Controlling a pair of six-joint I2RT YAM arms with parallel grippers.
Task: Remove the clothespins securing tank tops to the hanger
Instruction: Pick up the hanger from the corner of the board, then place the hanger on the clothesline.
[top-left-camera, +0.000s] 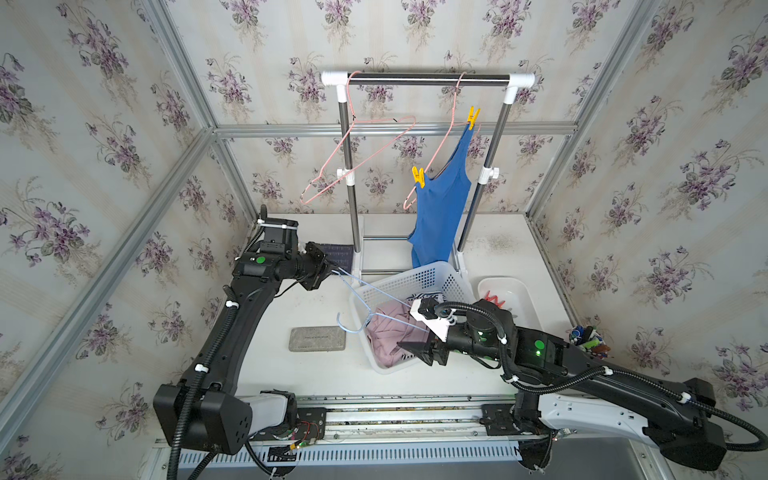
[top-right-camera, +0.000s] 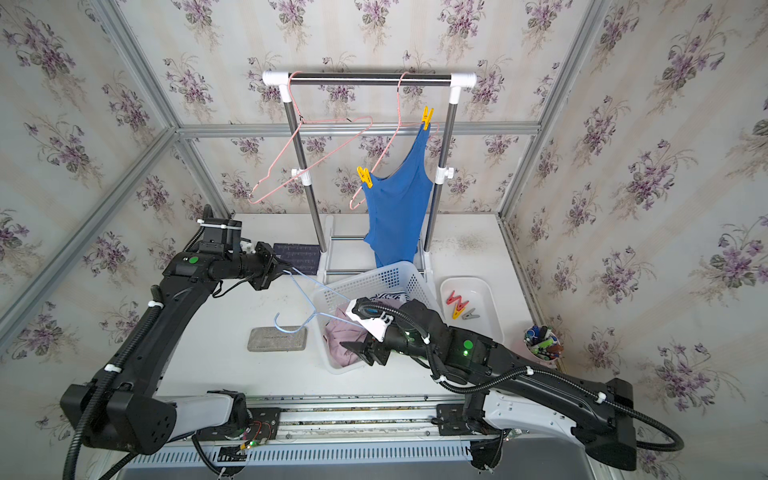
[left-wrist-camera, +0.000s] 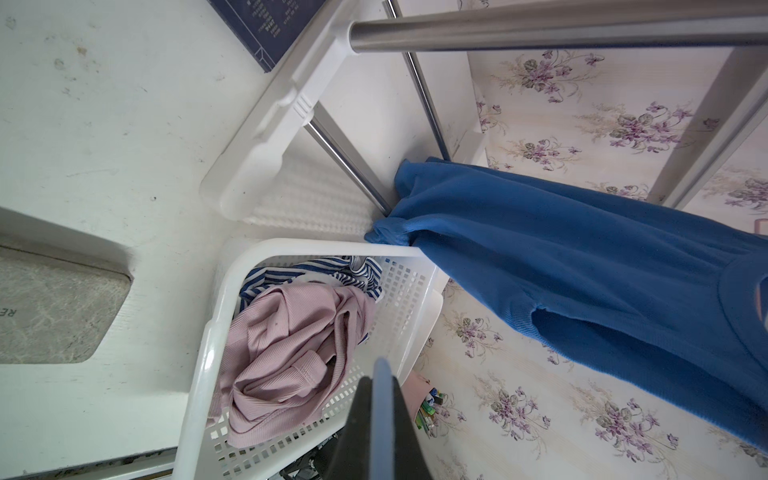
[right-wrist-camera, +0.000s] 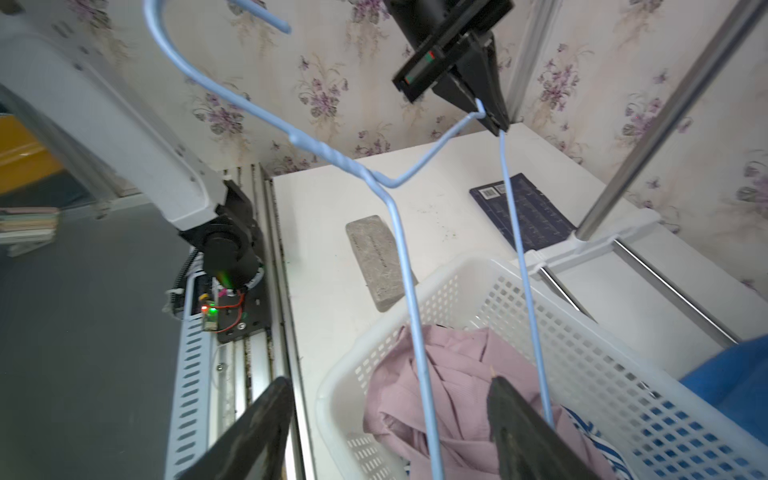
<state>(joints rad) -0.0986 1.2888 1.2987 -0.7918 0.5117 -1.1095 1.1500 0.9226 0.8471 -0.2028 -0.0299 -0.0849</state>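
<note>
Two tops are down and one is left: the pink top (top-left-camera: 386, 336) and striped top (left-wrist-camera: 316, 270) lie in the basket (top-left-camera: 415, 276), but the blue top (top-left-camera: 440, 208) hangs at upper centre under two yellow clothespins (top-left-camera: 473, 116). The left tool (right-wrist-camera: 484, 110) is clamped on a bare blue hanger (right-wrist-camera: 328, 151). The right tool (right-wrist-camera: 388, 384) hovers wide and empty, hanger wires between its fingers, so rising likely means clearing those, the basket rim and the rack (top-left-camera: 428, 79) posts.
</note>
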